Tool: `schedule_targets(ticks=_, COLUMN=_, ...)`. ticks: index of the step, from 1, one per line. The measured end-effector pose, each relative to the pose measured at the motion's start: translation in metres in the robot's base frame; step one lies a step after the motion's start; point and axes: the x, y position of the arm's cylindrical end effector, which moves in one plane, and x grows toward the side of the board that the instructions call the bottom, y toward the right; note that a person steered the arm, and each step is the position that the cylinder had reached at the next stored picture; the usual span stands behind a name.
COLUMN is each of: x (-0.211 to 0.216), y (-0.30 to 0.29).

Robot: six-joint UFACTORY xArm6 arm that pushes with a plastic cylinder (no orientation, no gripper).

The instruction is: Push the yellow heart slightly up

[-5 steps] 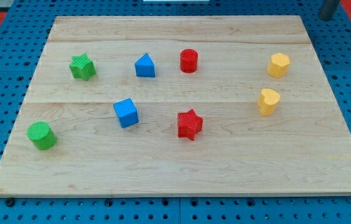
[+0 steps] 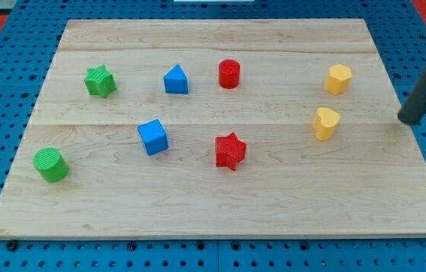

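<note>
My tip (image 2: 407,121) stood at the counter's (image 2: 198,204) right edge, level with the yellow heart (image 2: 325,122) and well apart from it, touching nothing. This looked like the approach step. The tool, a bare rod, held nothing. Next, the tip would need to get below the heart and push toward the view's top.

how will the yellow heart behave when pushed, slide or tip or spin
The yellow heart looks squat and flat-based on the smooth wooden board, so it probably slides rather than tips. Its lobed outline may make it spin under an off-centre push. My tip is to its right, apart.
</note>
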Motion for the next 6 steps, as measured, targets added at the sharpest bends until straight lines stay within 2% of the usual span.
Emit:
schedule_targets(ticks=1, x=0.043, y=-0.045)
schedule_targets(ticks=2, x=0.048, y=-0.145)
schedule_targets(ticks=3, x=0.023, y=-0.194)
schedule_targets(ticks=4, x=-0.009, y=-0.178)
schedule_targets(ticks=5, x=-0.019, y=-0.155)
schedule_targets(ticks=6, x=0.02, y=-0.16)
